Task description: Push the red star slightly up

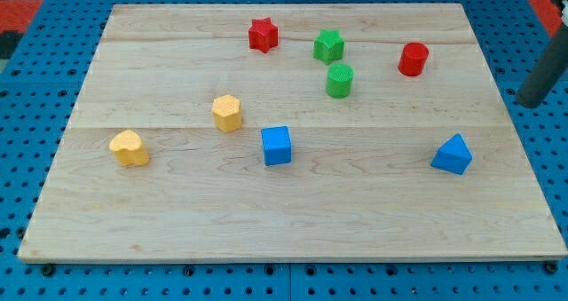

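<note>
The red star (263, 35) sits near the top of the wooden board (177, 221), a little left of centre. My rod enters from the view's right edge, and my tip (532, 100) rests off the board, beyond its right edge. The tip is far to the right of the red star and a little lower in the view, touching no block. The nearest block to the tip is the blue triangular block (453, 154).
A green star (328, 45) lies just right of the red star, with a green cylinder (339, 81) below it and a red cylinder (413, 59) further right. A yellow hexagon (227, 113), yellow heart-like block (130, 147) and blue cube (276, 146) sit mid-board. Blue pegboard surrounds the board.
</note>
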You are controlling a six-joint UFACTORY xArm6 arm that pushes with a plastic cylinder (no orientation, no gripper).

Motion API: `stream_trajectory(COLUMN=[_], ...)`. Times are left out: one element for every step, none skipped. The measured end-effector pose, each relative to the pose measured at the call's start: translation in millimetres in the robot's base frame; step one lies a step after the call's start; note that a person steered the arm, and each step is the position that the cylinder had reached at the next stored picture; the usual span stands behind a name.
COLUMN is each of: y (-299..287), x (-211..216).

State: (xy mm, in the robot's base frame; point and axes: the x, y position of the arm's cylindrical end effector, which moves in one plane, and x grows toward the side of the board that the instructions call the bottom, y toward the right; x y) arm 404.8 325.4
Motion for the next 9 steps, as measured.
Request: stream_trajectory(y=[0,0,0,-33,-80,-136,-176,-181,-221], x=[-6,-11,-20,-54,-37,-71,-82,-84,-110])
